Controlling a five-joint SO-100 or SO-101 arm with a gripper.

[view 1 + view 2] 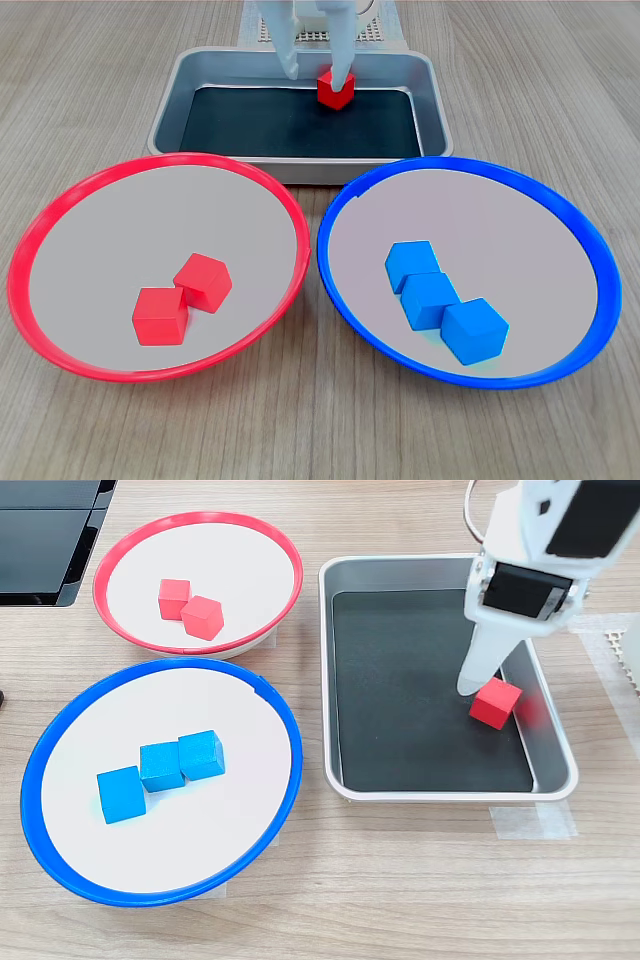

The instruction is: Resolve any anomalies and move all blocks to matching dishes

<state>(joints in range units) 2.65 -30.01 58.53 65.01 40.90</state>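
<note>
Fingers (345,60) reach down into the tray (190,85); our gripper (318,72) has them parted beside the last red block (336,89), one tip touching its top, the other apart, so not closed on it yet as far as we can tell. That block sits at the tray's 12 o'clock edge in the first exterior view, 4 o'clock in the second exterior view. Two red blocks (183,299) lie in the red dish (60,200) at 6 o'clock, three blue blocks (446,300) in the blue dish (560,210). We judge one pick left; wall-hugging block explains the steep approach.
</note>
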